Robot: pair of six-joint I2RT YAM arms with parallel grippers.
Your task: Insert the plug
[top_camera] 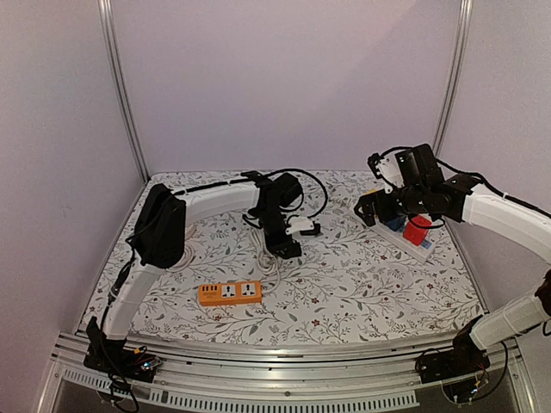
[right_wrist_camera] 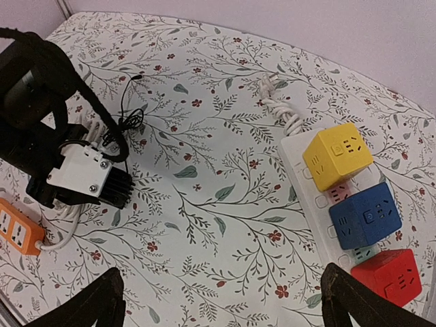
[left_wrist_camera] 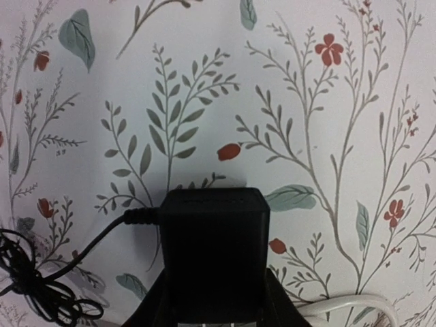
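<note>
Black plug (left_wrist_camera: 214,252) is pinched between the fingers of the left gripper (left_wrist_camera: 214,310), above the floral cloth (left_wrist_camera: 204,82), apart from the orange strip (top_camera: 229,292). The right gripper (right_wrist_camera: 228,300) hangs with fingers spread wide, holding nothing, near the white strip (right_wrist_camera: 306,197).

Soft even light, mild wrist-view blur
</note>
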